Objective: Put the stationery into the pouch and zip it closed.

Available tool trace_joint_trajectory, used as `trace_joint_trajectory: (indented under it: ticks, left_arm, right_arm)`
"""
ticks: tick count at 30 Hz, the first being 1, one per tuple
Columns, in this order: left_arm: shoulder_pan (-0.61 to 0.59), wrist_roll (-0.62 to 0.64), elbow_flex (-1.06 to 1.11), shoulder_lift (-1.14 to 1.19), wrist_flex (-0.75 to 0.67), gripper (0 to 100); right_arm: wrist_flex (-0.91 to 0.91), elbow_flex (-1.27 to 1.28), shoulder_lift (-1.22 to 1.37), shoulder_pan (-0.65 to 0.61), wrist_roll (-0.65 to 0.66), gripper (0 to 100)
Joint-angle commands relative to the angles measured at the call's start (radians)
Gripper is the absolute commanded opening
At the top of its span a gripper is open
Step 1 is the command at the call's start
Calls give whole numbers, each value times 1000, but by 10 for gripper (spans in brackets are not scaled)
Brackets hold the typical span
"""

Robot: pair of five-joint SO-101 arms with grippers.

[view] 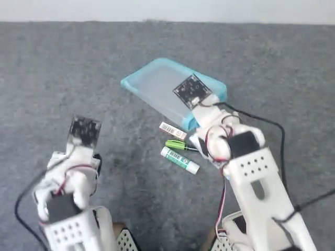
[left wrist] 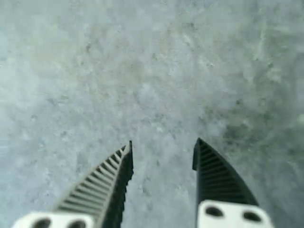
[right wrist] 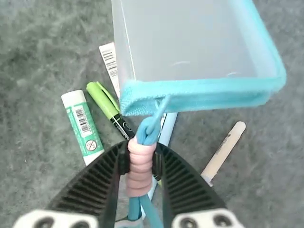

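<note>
R claw (right wrist: 141,153) is clenched on the zip pull (right wrist: 141,166), a stack of pink beads on a teal cord, and that cord runs to the near corner of the pouch (right wrist: 190,42). Pouch is see-through w/ teal edging and lies flat on the grey table (view: 78,68), mid-table toward the far side, right in front of the R arm. Can't tell if the zip's open or shut.

Stationery is all outside, by the pouch's near end. Glue stick (right wrist: 83,126) w/ green label lies closest to the arms. Green marker (right wrist: 107,102) is just beside it, its dark tip running in under the claw. White barcoded piece (right wrist: 109,61) is partly tucked under the pouch edge. A pale blue pen (right wrist: 167,128) pokes out from under the pouch too. A cream stick (right wrist: 223,152) lies apart on the other side.

L claw (left wrist: 164,145) is released, jaws spread, over bare table, well apart from the pouch.
</note>
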Motion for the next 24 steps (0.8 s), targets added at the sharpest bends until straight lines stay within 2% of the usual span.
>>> trace_joint_trajectory:
  ticks: [1, 4, 12, 16, 21, 24]
  left_arm:
    - [15, -14, 67, -290, -35, 197]
    - [14, -14, 157, -384, -83, 198]
    - [14, -9, 430, -362, -348, 196]
    - [23, -9, 426, -365, -292, 197]
    - [103, -9, 387, -361, -295, 216]
    - [161, 21, 328, -359, -292, 244]
  right_arm:
    - [-21, 18, -111, -33, -17, 7]
    - [-27, 68, -148, -70, -17, 7]
    - [-19, 100, -157, -104, -18, 7]
    - [-22, 98, -157, -124, -38, 7]
    - [-18, 61, -153, -254, -40, 9]
    - [19, 2, -113, -274, -43, 6]
